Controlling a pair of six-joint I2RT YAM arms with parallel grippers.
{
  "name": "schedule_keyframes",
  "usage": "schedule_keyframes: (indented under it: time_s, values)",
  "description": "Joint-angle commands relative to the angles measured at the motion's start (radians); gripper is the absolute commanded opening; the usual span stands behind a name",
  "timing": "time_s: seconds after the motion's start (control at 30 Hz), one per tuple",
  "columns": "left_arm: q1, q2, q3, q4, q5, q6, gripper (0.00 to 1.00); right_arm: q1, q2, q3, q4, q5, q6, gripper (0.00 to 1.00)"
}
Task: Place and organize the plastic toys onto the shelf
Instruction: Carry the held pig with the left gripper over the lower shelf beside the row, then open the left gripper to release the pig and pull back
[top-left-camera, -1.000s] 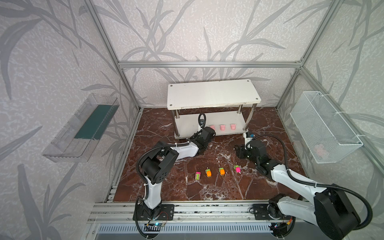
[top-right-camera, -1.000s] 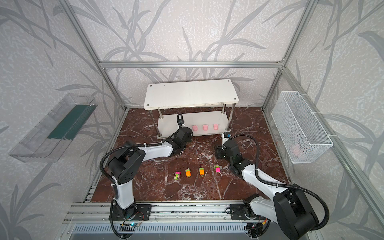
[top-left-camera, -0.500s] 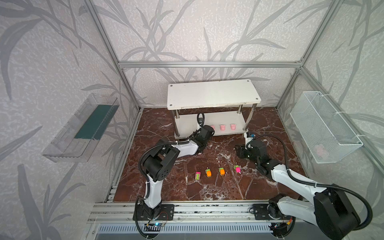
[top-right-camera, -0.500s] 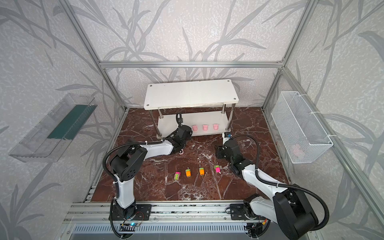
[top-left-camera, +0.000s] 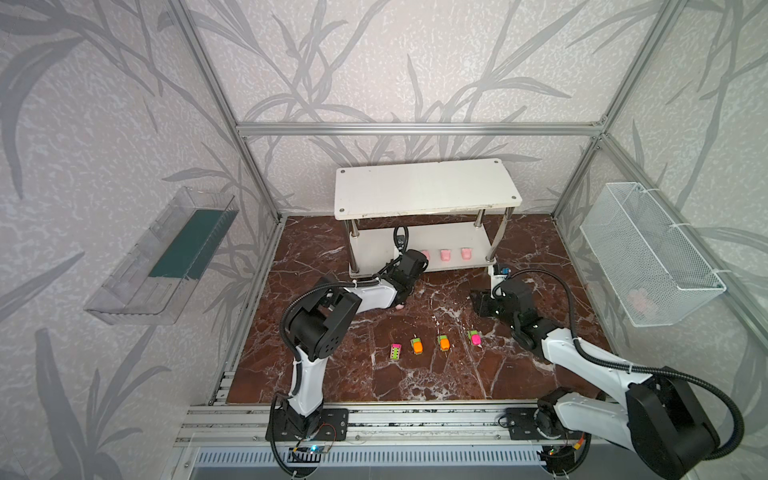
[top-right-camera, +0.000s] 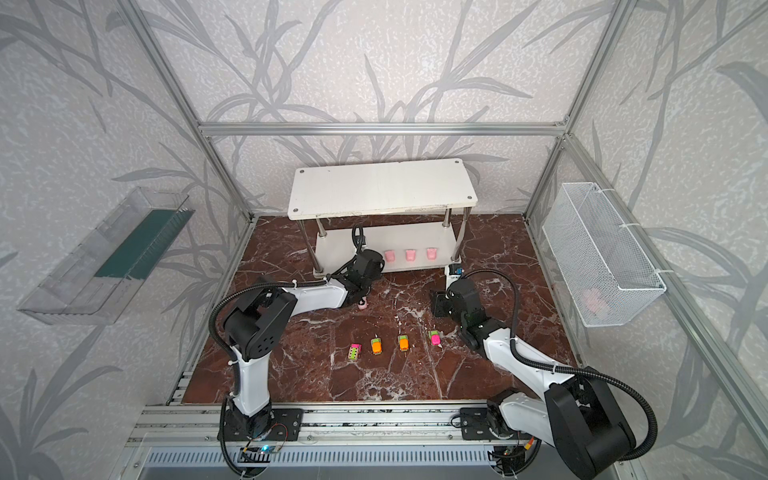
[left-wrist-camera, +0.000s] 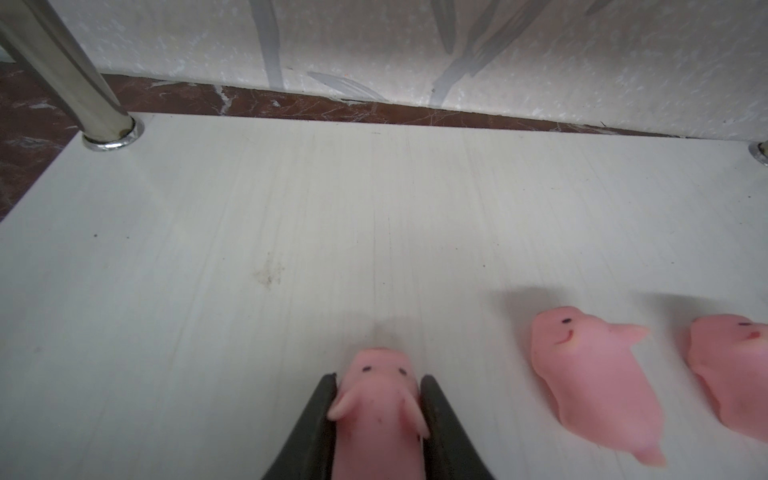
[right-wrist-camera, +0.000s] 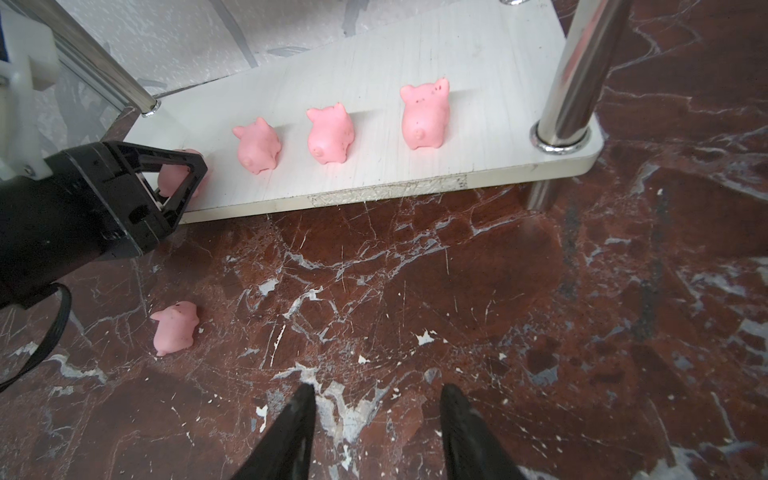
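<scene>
Tally: floor pig (right-wrist-camera: 176, 328), one; held pig (left-wrist-camera: 378, 411), one; shelf pigs (right-wrist-camera: 330, 135), three; five pink outside the wire basket. Cars (top-left-camera: 444, 343), four. Shelf (top-left-camera: 424, 191), one, two tiers.

Floor pig: off the shelf, behind the left gripper (left-wrist-camera: 376, 378), close beside the left arm. It lies tipped on its side on the floor. Snout heading: cannot tell.

Left gripper: fingers (left-wrist-camera: 320, 419) pinch the held pig by both flanks, on the lower tier near its front edge. The pig's long axis runs along the fingers. Its head leads past the tips, toward the wall.

Shelf pigs: in a row on the lower tier, just to the right of the left fingers and apart from one another. All upright, heads to the wall, tails toward the right gripper (right-wrist-camera: 376, 388).

Cars: one row on the floor, behind both sets of fingertips, toward the arm bases. Left to right: pink-and-green, orange, orange, pink. Long axes roughly parallel, running from shelf to front. Nose ends too small to tell.

Right gripper: fingers (right-wrist-camera: 291, 436) spread, nothing between them, low over the floor, aimed at the shelf's front edge. The shelf pigs are well ahead of the tips.
</scene>
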Motion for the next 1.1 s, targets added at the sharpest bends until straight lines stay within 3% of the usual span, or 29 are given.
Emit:
schedule_keyframes:
  time_s: [0.0,0.73,1.07]
  values:
    - [0.001,0.016,0.028,-0.010,0.001,-0.004,0.40,-0.006,0.000,-0.014,0.027,-0.006,0.005,0.49]
    - [-0.007,-0.193,-0.077,-0.013,0.029,-0.002,0.74,-0.010,-0.004,-0.019,0.032,-0.020,0.015,0.49]
    - [-0.037,-0.373,-0.209,-0.079,0.042,-0.063,0.79,-0.010,-0.002,-0.020,0.035,-0.023,0.018,0.49]
